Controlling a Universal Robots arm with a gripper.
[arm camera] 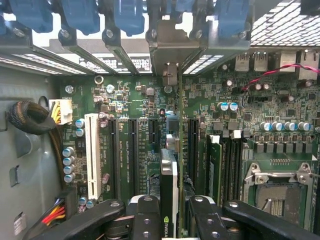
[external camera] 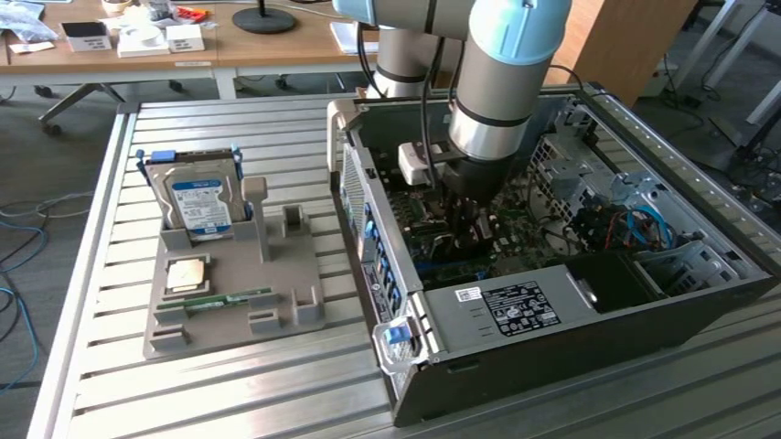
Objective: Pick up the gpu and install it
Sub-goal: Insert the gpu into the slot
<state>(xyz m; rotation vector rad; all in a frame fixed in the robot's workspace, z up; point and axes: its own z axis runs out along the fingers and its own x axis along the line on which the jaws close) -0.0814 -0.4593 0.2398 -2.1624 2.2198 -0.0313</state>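
A silver hard drive (external camera: pixel 199 203) stands upright in a grey holder tray (external camera: pixel 293 293), beside an open computer case (external camera: pixel 635 302) on a slatted metal table (external camera: pixel 183 393).

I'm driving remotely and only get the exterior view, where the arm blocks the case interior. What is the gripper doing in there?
Observer: The gripper is shut on the gpu, holding it edge-on above the motherboard.
Operator: Where is the card's bracket?
Observer: Its silvery metal bracket stands at the rear slot openings, among the blue retention clips.
Operator: Anything close beside the card?
Observer: A white slot lies off to one side; the open CPU socket lies to the other.
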